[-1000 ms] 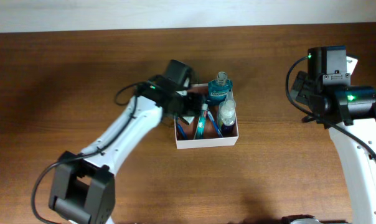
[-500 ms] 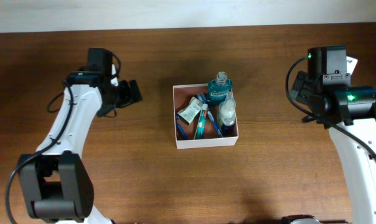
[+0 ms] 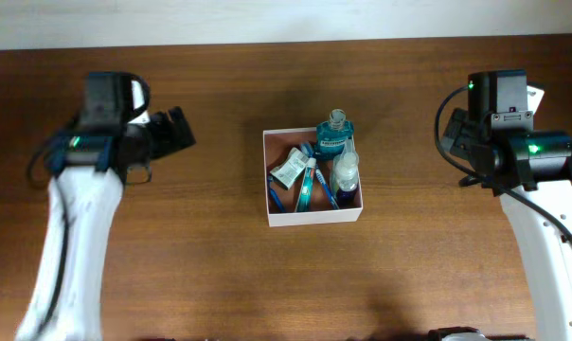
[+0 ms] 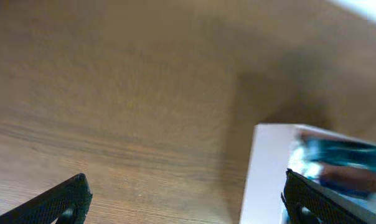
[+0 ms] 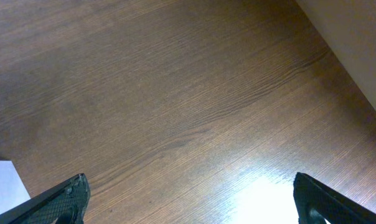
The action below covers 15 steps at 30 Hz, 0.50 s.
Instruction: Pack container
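Dark wood table under both arms. Left gripper is spread wide w/ nothing in it, and the right gripper is likewise agape and empty. The container sits ahead of the left fingertips and well apart from the right gripper. It's crowded w/ a mouthwash bottle, clear bottle, toothpaste tube and packet. Risk imo: any reach in could clip the tall bottles or shove those thin walls. We see nothing btw the left gripper and the box.

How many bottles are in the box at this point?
2. A teal plastic bottle at the far right corner of the square white-walled container; a clear plastic bottle nearer, along its right wall. Others may be hidden underneath.
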Each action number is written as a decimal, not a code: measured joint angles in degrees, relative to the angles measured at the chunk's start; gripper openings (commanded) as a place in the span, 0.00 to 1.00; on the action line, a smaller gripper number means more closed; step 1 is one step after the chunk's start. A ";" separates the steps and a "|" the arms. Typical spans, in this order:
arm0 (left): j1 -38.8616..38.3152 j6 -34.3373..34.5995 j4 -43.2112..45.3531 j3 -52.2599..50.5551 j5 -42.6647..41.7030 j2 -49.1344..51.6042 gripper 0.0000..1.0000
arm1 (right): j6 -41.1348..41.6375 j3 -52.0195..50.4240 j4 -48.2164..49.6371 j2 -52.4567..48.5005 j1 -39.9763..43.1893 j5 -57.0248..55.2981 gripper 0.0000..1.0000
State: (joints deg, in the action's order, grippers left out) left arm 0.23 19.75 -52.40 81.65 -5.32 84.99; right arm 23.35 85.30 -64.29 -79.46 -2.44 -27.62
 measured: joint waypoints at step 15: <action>-23.91 -9.40 14.80 -15.82 27.93 -47.32 0.99 | 0.04 0.00 0.00 -0.04 0.00 0.00 0.99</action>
State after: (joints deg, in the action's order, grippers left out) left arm -23.68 10.35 -37.60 65.82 22.61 37.67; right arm 23.40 85.30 -64.29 -79.50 -2.44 -27.62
